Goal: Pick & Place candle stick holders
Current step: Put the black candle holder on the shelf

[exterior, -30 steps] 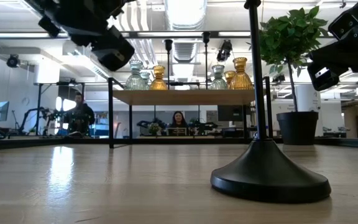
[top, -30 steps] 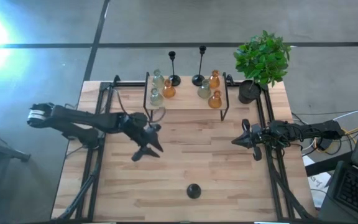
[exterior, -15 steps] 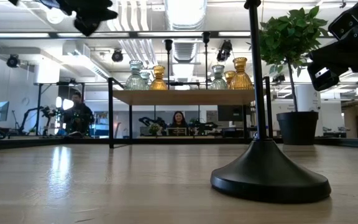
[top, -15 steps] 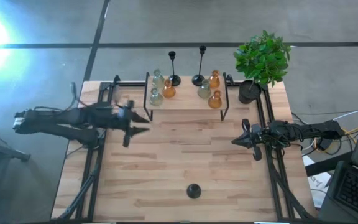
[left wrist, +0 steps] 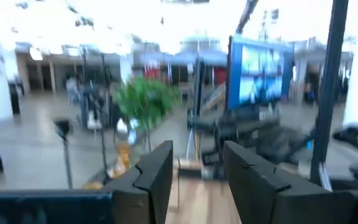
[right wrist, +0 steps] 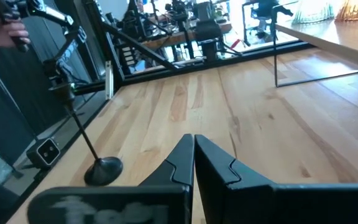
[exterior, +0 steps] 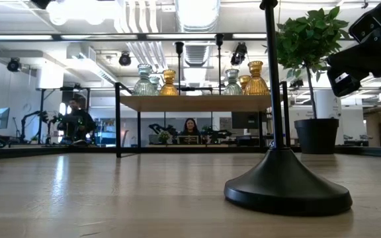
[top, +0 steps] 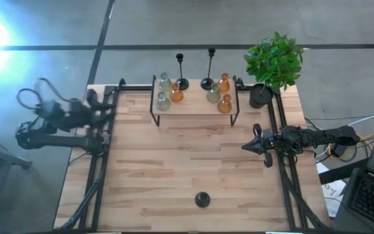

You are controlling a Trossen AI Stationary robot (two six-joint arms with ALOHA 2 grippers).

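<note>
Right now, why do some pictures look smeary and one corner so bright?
High view: white glare fills the upper left corner, and the left arm is smeared by motion. Left wrist view: the room is blurred and washed out, though the open left pincer stays sharper. Low view: the black candle holder is crisp.

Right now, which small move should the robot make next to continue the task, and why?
Probably the right gripper should open and move toward the lone black holder near the table's front edge. It is the only holder off the shelf, where the others stand. The right gripper is shut and empty, waiting at the table's right side; the left gripper is open at the left edge.
</note>
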